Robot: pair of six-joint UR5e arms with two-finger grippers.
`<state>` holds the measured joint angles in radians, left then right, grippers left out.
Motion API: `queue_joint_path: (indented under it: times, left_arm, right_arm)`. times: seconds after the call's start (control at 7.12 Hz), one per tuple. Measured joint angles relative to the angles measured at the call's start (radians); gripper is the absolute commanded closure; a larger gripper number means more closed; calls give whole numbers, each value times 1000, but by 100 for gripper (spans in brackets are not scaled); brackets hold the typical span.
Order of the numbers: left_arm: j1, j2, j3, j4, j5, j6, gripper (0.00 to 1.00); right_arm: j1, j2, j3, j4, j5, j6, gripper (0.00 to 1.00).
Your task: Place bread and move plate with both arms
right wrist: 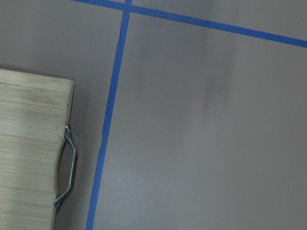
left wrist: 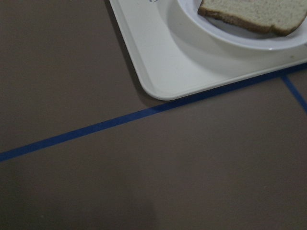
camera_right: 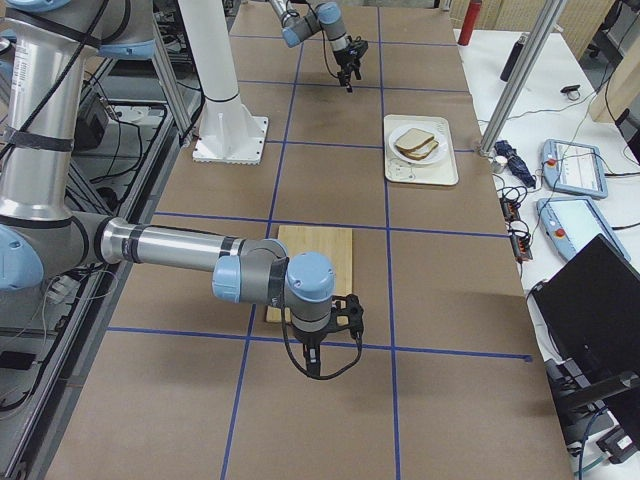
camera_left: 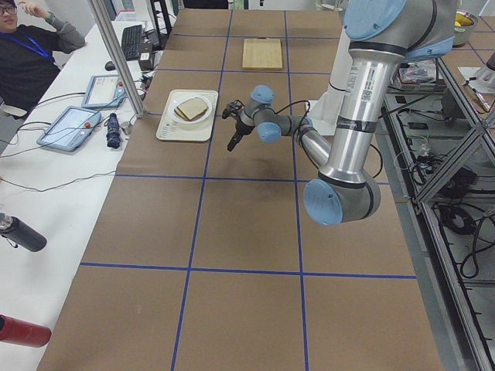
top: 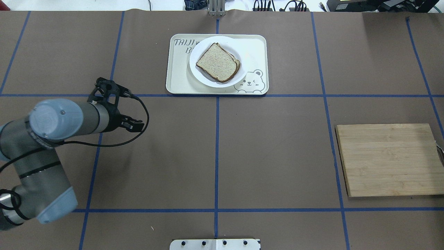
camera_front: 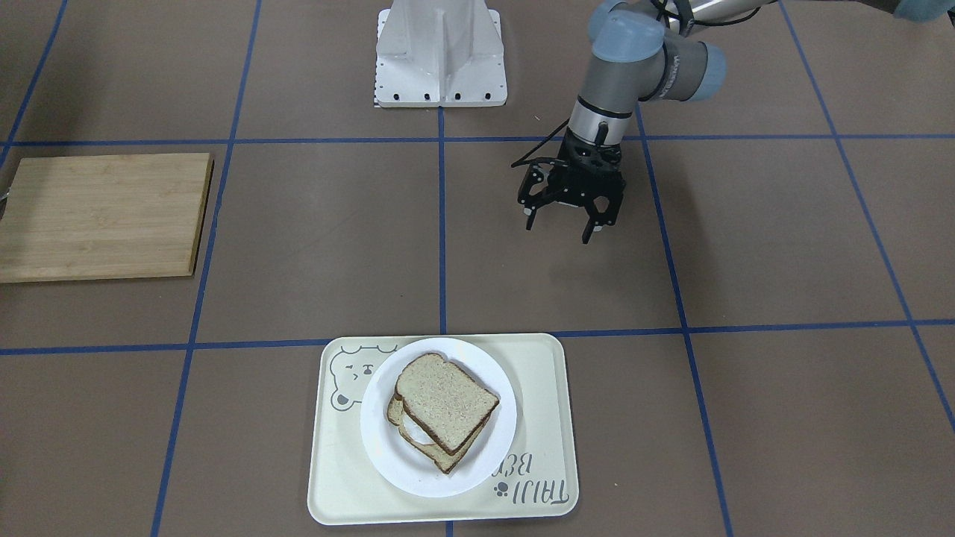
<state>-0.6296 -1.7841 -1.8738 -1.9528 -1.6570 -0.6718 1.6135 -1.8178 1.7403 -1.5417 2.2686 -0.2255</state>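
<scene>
My left claw is opened wide and holds nothing. Its two fingers point down to the brown table, and it hangs over a bare square of it, well apart from the tray. My right claw is near the end of the bamboo cutting board where the metal handle is. It shows only from the side camera, and it is opened wide. The bread lies flat on top of a lower slice, and something white shows between the two. Both are on the white plate, and the plate stands inside the cream tray, about in the middle. The bread is turned diagonally to the edges of the tray. Its long axis goes from the corner with the bear to the opposite corner, and its rounded top seems to point to the bear, which means toward me and my right. In my left wrist camera I see only one corner of the tray, a part of the plate rim and one edge of the bread.
</scene>
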Motion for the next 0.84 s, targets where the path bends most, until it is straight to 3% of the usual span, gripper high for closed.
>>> queue_joint_path:
  times: [0.42, 0.84]
  left_arm:
    - [-296, 126, -5, 130, -197, 450, 2]
    - [-600, 142, 14, 404, -396, 783, 2]
  right_arm:
    - [0, 1, -7, 1, 0, 0, 0]
    - [0, 2, -10, 0, 0, 0, 0]
